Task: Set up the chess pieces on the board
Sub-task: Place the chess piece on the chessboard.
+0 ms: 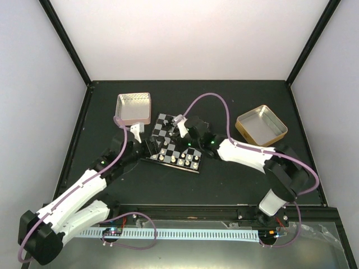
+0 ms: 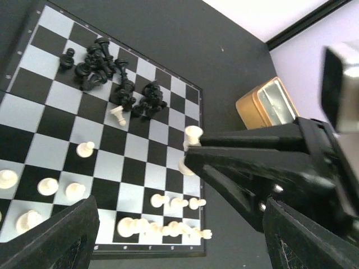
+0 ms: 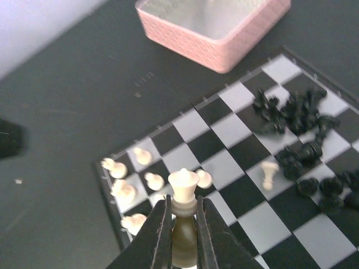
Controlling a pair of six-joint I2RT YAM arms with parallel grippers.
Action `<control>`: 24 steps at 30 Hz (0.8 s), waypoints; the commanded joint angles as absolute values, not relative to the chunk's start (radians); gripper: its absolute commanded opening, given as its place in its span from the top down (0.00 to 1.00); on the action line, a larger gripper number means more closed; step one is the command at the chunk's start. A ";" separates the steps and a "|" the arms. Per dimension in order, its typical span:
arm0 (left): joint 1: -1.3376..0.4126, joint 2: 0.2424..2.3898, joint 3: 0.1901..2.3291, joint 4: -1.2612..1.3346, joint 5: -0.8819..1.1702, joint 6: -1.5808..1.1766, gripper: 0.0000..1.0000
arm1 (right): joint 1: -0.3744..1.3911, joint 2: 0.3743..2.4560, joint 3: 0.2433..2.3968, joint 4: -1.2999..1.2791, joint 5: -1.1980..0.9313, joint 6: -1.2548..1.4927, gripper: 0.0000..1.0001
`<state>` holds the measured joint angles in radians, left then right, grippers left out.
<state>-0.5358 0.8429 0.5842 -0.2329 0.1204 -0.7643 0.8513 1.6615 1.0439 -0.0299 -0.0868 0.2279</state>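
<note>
now the right gripper (image 3: pixel 183 224) is clamped on a white piece (image 3: pixel 183 188) over the board (image 3: pixel 268 225), black pieces (image 3: pixel 291 109) heaped at its 2 o'clock. the left gripper (image 2: pixel 179 246) hangs wide apart at the board's 9 o'clock.

Top view: chess pieces (image 1: pixel 179 161) too small to tell kinds; right arm (image 1: pixel 247 154) hides far-right part of board (image 1: pixel 163 124). Right wrist view: white piece (image 3: pixel 183 184), base hidden betw. jaws of right gripper (image 3: pixel 183 212); pink tin (image 3: pixel 219 33) cut off at top edge, blurred.
</note>
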 commanded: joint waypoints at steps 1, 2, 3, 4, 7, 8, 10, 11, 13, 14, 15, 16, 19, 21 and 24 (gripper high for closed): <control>-0.523 0.873 0.628 -0.129 0.209 -0.848 0.18 | 0.853 1.554 0.955 0.206 -0.196 0.177 0.97; -0.519 0.879 0.633 -0.126 0.215 -0.858 0.18 | 0.854 1.538 0.936 0.235 -0.218 0.167 0.97; -0.514 0.881 0.637 -0.121 0.222 -0.868 0.19 | 0.853 1.523 0.917 0.261 -0.237 0.164 0.97; -0.510 0.883 0.639 -0.112 0.231 -0.877 0.19 | 0.854 1.512 0.901 0.283 -0.254 0.157 0.97; -0.505 0.883 0.645 -0.078 0.241 -0.891 0.22 | 0.854 1.494 0.871 0.329 -0.303 0.143 0.98; -0.505 0.886 0.645 -0.058 0.256 -0.891 0.23 | 0.854 1.488 0.862 0.342 -0.314 0.141 0.98; -0.504 0.901 0.647 -0.024 0.297 -0.891 0.25 | 0.854 1.477 0.850 0.363 -0.332 0.142 0.98; -0.505 0.912 0.651 -0.016 0.315 -0.888 0.28 | 0.854 1.473 0.848 0.367 -0.339 0.141 0.98; -0.505 0.936 0.670 -0.029 0.350 -0.870 0.34 | 0.854 1.466 0.849 0.368 -0.350 0.138 0.98; -0.505 0.951 0.684 -0.044 0.370 -0.849 0.37 | 0.854 1.464 0.850 0.367 -0.352 0.135 0.98; -0.505 0.964 0.701 -0.063 0.391 -0.827 0.40 | 0.854 1.464 0.851 0.365 -0.353 0.135 0.98; -0.504 0.978 0.719 -0.088 0.405 -0.812 0.43 | 0.854 1.462 0.851 0.361 -0.353 0.135 0.98; -0.505 1.013 0.743 -0.129 0.429 -0.784 0.52 | 0.854 1.461 0.853 0.359 -0.355 0.136 0.98; -0.504 1.023 0.742 -0.138 0.429 -0.774 0.60 | 0.854 1.460 0.855 0.357 -0.353 0.136 0.98; -0.504 1.028 0.742 -0.144 0.428 -0.767 0.70 | 0.854 1.461 0.858 0.352 -0.349 0.135 0.98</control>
